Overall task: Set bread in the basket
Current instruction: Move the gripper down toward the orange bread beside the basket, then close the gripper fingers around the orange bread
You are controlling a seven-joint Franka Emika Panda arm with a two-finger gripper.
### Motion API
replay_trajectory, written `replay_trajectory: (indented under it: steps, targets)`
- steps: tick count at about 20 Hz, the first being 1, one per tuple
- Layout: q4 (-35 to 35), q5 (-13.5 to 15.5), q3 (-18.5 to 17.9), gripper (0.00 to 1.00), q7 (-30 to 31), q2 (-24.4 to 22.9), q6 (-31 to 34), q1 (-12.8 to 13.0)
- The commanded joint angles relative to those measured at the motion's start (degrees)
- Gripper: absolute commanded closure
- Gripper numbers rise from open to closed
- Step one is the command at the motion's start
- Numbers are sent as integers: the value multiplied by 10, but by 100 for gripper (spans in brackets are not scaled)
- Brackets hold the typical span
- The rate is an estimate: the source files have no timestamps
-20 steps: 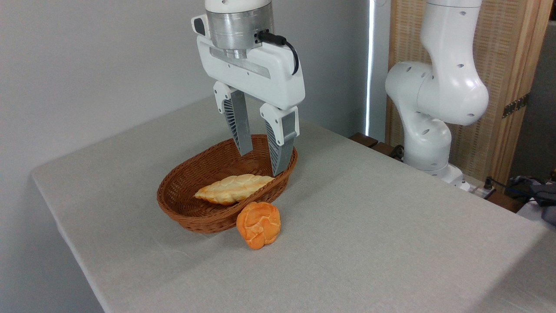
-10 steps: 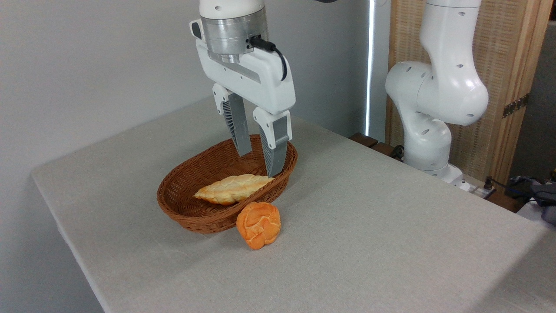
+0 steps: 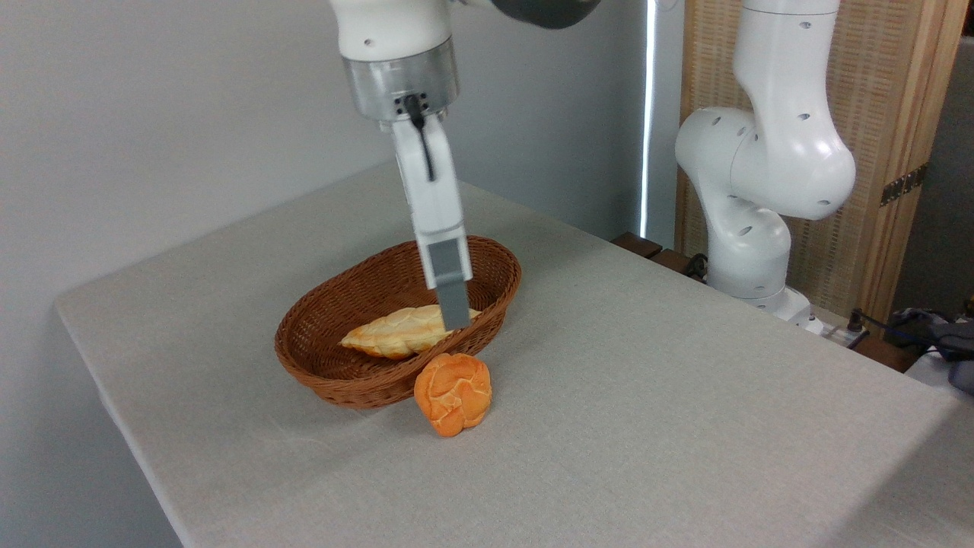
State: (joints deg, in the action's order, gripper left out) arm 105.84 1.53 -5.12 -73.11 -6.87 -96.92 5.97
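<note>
- The bread (image 3: 453, 393) is round, so no long axis or pointing end can be told; it stands on edge, tilted, with its knotted face turned toward the camera.
- Its crust is orange-golden, split by pale cracks into lobes that meet near the middle.
- It rests on the grey tabletop (image 3: 647, 426), outside the basket (image 3: 335, 380), touching or just beside the near wall.
- The basket is an oval of brown woven wicker with low sides; its long axis runs from near left to far right.
- Inside lies a pale-yellow braided loaf (image 3: 396, 332), lengthwise along that same axis, one pointed end toward the left.
- No brand, label or writing can be read on anything.
- The gripper (image 3: 454, 313) hangs over the basket, seen edge-on, so one grey finger (image 3: 449, 278) hides the other; I cannot tell whether it is spread or closed.
- Its tip overlaps the loaf's right end; contact cannot be told.
- The arm's white base (image 3: 749, 251) stands at the far right.
</note>
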Motion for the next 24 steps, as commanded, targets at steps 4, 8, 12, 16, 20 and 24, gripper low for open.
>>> replay_trajectory:
  steps: [4, 8, 12, 16, 20, 24]
  targets:
    - [12, -33, 20, 0, -171, 26, -23, 7]
    - [13, -57, 24, 0, -286, 53, -30, 14]
    - [27, -64, 25, 0, -364, 69, -61, 16]
    - [28, -80, 26, 0, -364, 94, -72, 33]
    - [45, -81, 36, 0, -364, 95, -71, 34]
    - [50, -80, 36, 0, -377, 108, -71, 33]
